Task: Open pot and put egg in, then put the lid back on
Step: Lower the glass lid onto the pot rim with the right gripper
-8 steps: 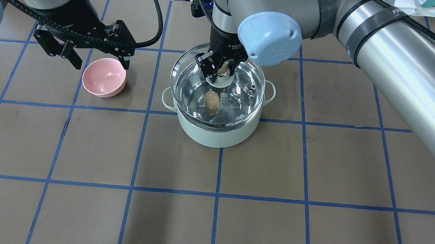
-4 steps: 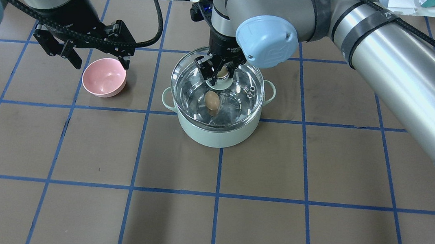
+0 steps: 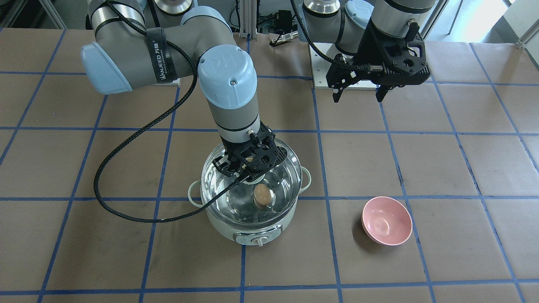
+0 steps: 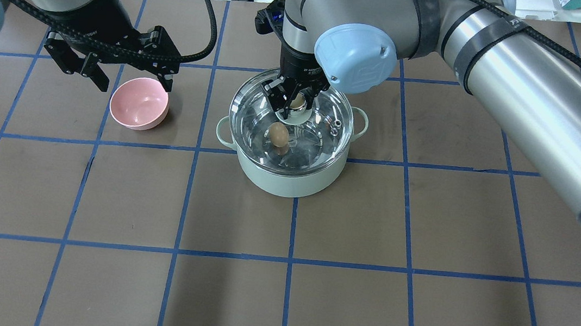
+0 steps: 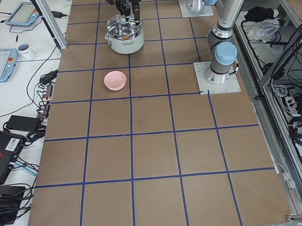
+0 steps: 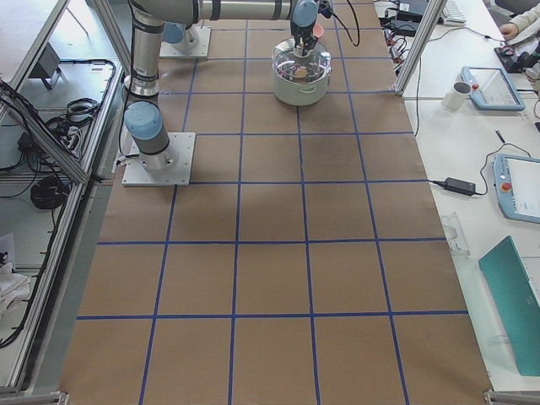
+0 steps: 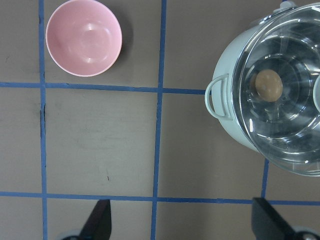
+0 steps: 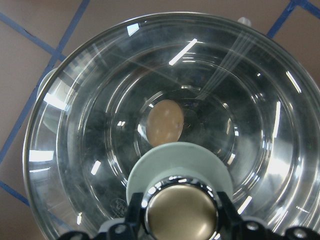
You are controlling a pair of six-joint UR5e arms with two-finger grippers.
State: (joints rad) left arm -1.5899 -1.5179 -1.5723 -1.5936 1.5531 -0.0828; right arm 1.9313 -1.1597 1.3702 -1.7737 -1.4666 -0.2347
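So the egg (image 4: 279, 135) is already lying on the steel bottom of the pot (image 4: 288, 182), you can see it right through the glass. The right tool (image 4: 293, 99) is pinching the beige knob (image 8: 181, 212) of the lid (image 4: 251, 120) from straight above. The lid looks lined up with the pot's rim and is either resting on it or just a hair above; I honestly can't tell which from these angles. My take: what's left is just seating the lid. I'd go straight down with it held level, check that the metal rim sits evenly all the way round, and only then let the fingers go and lift straight up, so the knob doesn't get dragged and the lid doesn't end up cocked on one side. The left tool (image 3: 358, 97) is spread wide with nothing in it, hanging above the tabletop (image 4: 371, 221) near the pink bowl (image 4: 140, 103), well apart from the pot, so it's not in the way. The bowl sits off to the side and isn't a problem either. The one thing I'd watch is the right arm's black cable (image 3: 126, 210), which loops down beside the pot and could catch a side handle on the way out.
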